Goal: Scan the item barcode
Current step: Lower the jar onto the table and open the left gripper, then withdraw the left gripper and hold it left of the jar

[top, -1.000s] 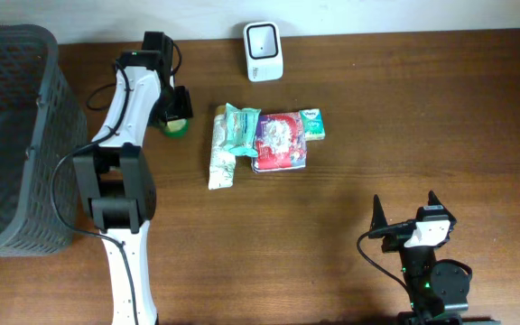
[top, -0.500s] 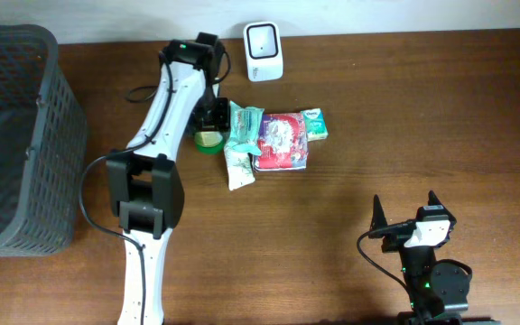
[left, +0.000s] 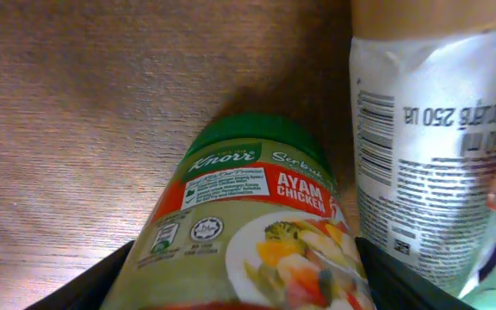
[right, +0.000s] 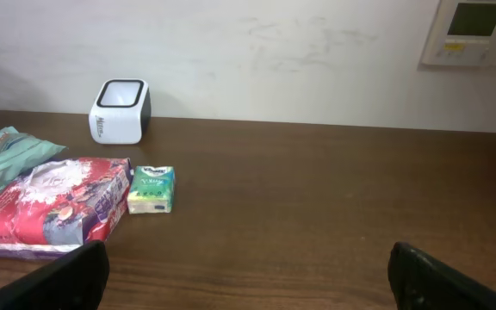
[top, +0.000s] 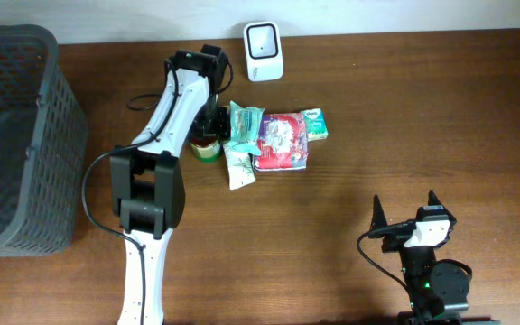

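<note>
Left tool (left: pixel 244 288) straddles Knorr jar (left: pixel 248 198) — grip uncertain; right tool (right: pixel 248 271) — wide apart.

One scanner (top: pixel 264 39) at upper centre, one mesh basket (top: pixel 61 135) far left, one green-lidded jar (left: pixel 248 198). The overlapping centre goods seem to number four: white tube (top: pixel 239 167), teal packet (top: pixel 246 126), red packet (top: pixel 283 140), small green box (top: pixel 313 125).

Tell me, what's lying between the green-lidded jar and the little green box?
In the overhead view, a teal packet and a red packet lie between the jar and the green box.
</note>
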`<state>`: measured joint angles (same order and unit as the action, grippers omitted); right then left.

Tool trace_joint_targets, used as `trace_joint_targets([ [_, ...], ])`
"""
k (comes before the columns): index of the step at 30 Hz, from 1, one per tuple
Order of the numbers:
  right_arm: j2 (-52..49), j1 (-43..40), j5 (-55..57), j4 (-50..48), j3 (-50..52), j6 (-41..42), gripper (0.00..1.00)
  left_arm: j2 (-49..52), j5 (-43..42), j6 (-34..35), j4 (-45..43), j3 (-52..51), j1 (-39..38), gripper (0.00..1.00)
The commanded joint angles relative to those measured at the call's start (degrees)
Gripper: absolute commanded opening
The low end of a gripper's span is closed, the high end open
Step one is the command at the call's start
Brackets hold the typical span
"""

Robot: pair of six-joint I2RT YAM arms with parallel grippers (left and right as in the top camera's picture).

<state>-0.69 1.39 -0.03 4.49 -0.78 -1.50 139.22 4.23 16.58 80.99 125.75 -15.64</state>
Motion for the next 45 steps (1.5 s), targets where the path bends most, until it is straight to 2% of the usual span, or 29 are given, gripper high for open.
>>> trace_joint_targets([
  [1,0.3,0.5,0.3,0.2,0.5,0.4,0.99,0.8,0.8,0.5,-0.1,-0.5,0.2,0.78],
  [6,0.3,0.5,0.3,0.2,0.5,0.4,0.99,0.8,0.8,0.5,1.7,3.7,1.6,0.73],
  [8,0.3,0.5,0.3,0.2,0.5,0.4,0.99,0.8,0.7,0.5,4.4,6.1,3.0,0.62],
  [12,0.3,0.5,0.3,0.2,0.5,0.4,0.99,0.8,0.5,0.5,9.6,11.0,3.8,0.61],
  [14,0.3,0.5,0.3,0.2,0.5,0.4,0.99,0.8,-0.3,0.5,11.3,14.4,3.8,0.65],
  [16,0.3,0.5,0.3,0.2,0.5,0.4,0.98,0.8,-2.7,0.5,11.3,15.4,3.7,0.66],
  [21,0.3,0.5,0.3,0.2,0.5,0.4,0.99,0.8,-4.9,0.5,10.4,13.7,3.6,0.64],
  [27,0.3,0.5,0.3,0.2,0.5,0.4,0.99,0.8,-7.3,0.8,0.5,3.5,2.2,0.64],
  [29,0.3,0.5,0.3,0.2,0.5,0.4,0.99,0.8,-7.3,0.8,-1.1,1.9,2.1,0.69],
  [30,0.3,0.5,0.3,0.2,0.5,0.4,0.99,0.8,-7.3,0.7,-1.0,1.8,2.1,0.81],
  [31,0.3,0.5,0.3,0.2,0.5,0.4,0.99,0.7,-7.3,0.7,-0.8,2.1,2.1,0.87],
  [33,0.3,0.5,0.3,0.2,0.5,0.4,0.99,0.6,-7.5,0.7,1.4,5.1,2.4,0.93],
  [35,0.3,0.5,0.3,0.2,0.5,0.4,0.99,0.5,-7.5,0.7,4.9,10.1,2.9,0.93],
  [40,0.3,0.5,0.3,0.2,0.5,0.4,0.99,0.5,-7.8,0.2,15.8,30.4,3.5,0.94],
  [44,0.3,0.5,0.3,0.2,0.5,0.4,0.99,-5.9,-11.2,-1.1,15.8,33.1,3.4,0.95],
  [45,0.3,0.5,0.3,0.2,0.5,0.4,0.99,-8.5,-12.7,-3.4,15.8,33.0,3.3,0.98],
])
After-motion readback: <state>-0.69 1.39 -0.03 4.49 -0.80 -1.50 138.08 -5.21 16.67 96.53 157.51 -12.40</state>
